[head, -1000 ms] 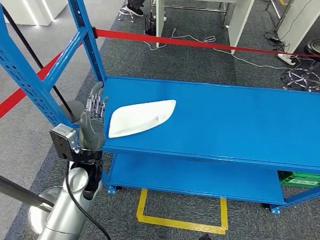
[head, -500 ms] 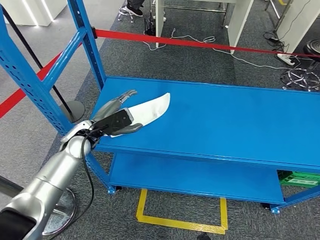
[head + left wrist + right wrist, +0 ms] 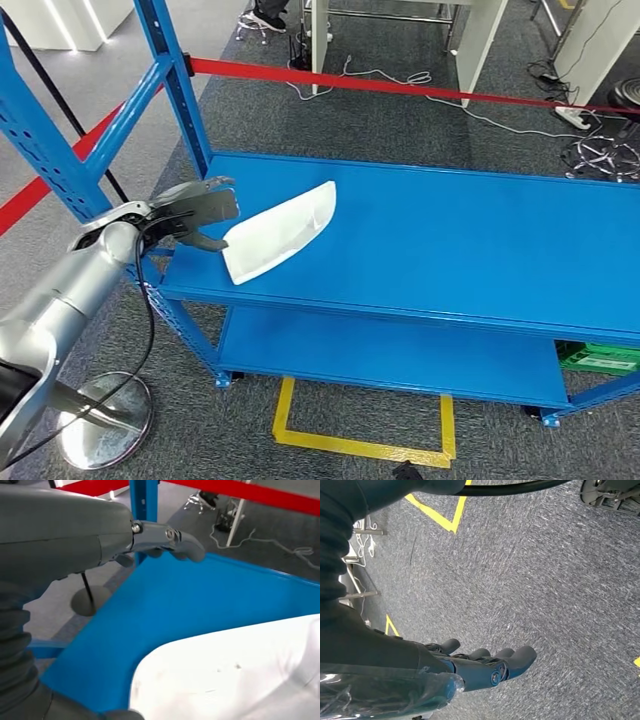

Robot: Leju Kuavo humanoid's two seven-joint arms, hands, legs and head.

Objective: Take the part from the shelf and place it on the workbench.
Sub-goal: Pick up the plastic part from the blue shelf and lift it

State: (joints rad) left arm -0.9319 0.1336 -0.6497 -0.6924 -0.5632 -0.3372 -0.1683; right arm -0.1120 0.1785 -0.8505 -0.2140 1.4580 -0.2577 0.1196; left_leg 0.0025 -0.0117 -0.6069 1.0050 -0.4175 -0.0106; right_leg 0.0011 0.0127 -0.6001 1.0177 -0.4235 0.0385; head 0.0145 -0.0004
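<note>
Grey carpet surrounds a blue shelf [image 3: 453,240], where the left robot hand [image 3: 198,212] sits beside the white part's [image 3: 279,232] near end, fingers spread, gripping nothing. Left wrist view: part [image 3: 234,675] lies flat on the shelf. Right wrist view: right robot hand [image 3: 486,665] hangs over carpet, fingers straight, empty.

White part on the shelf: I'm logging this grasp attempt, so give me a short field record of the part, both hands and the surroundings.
part: white part, long and curved, on the upper blue shelf, one end near the front edge
left hand: left hand at the part's near end, fingers apart; not clearly gripping it
right hand: right hand hanging over grey carpet, holding nothing
lower shelf: green crate at the far right
floor: yellow tape outline, red barrier tape
</note>
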